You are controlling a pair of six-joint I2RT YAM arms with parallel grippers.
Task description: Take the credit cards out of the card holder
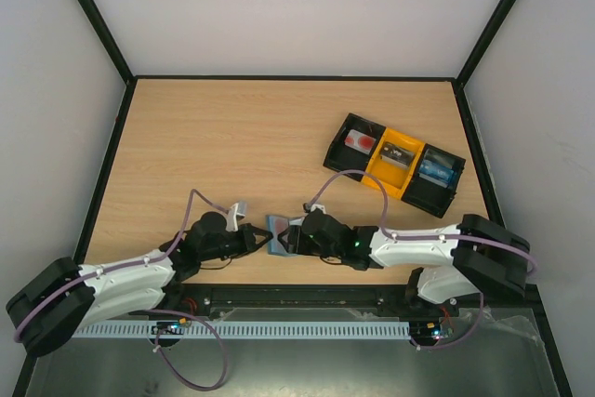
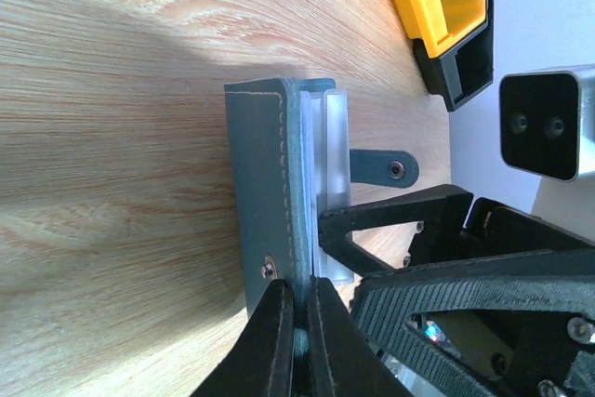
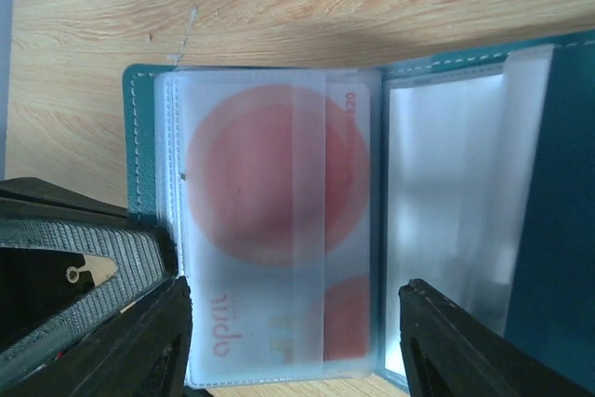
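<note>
**A:** Start big. Where does everything sit?

**B:** The bench (image 1: pixel 232 137) carries a black-and-yellow tray (image 1: pixel 395 163) at the far right, well apart from the work. The holder (image 1: pixel 277 230) is at the near edge, about the centre, and open.

**A:** Why is the left side in there at all?

**B:** As an anchor, I'd say. The left fingers (image 2: pixel 284 323) are together, clamped on the edge of one grey-blue cover just beside its stud. That way the holder cannot slide or fold shut when something tugs at it.

**A:** And the right?

**B:** The right fingers (image 3: pixel 158 323) stand apart, one either side of a frosted sleeve (image 3: pixel 175 155), not closed on anything. Inside that sleeve sits a card (image 3: pixel 260 183) with red circles, fully tucked in.

**A:** So nothing is out?

**B:** Not this card, at least. I judge the pull hasn't begun. The right needs to close on the card itself and not only on the plastic, or the sleeve comes along with it.

**A:** Smallest thing?

**B:** The closing tab (image 2: pixel 381 167), sticking out free past the sleeves.
</note>
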